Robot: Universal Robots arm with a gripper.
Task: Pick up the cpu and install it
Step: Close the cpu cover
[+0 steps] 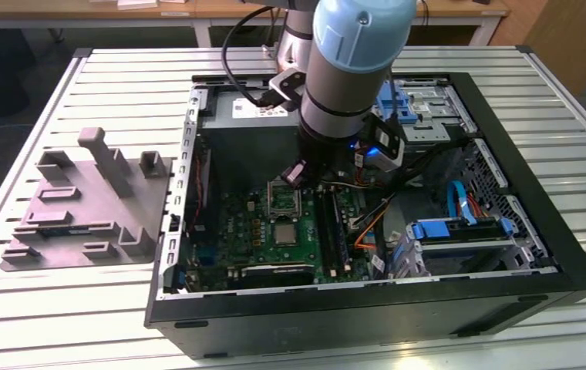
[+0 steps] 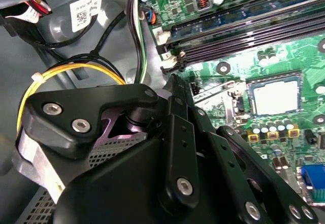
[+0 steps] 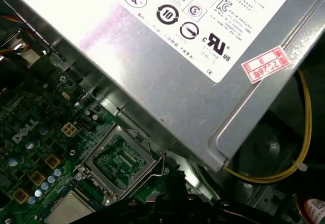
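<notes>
An open computer case (image 1: pixel 570 262) lies on a slatted table (image 1: pixel 56 324), and the arm reaches down into it so the tool (image 1: pixel 296 176) hangs just above the green motherboard (image 1: pixel 241 231), hemmed in by the grey power supply (image 3: pixel 167 56) toward the case's far wall and loose cables (image 1: pixel 375 216) toward the exterior view's right. The tool is clenched shut on nothing. The cpu (image 1: pixel 286 233) lies flat in its socket on the motherboard just beside the open silver frame (image 1: pixel 283 202), nearer the case's front edge, while a grey tray (image 1: pixel 87 208) sits on the table outside the case.
</notes>
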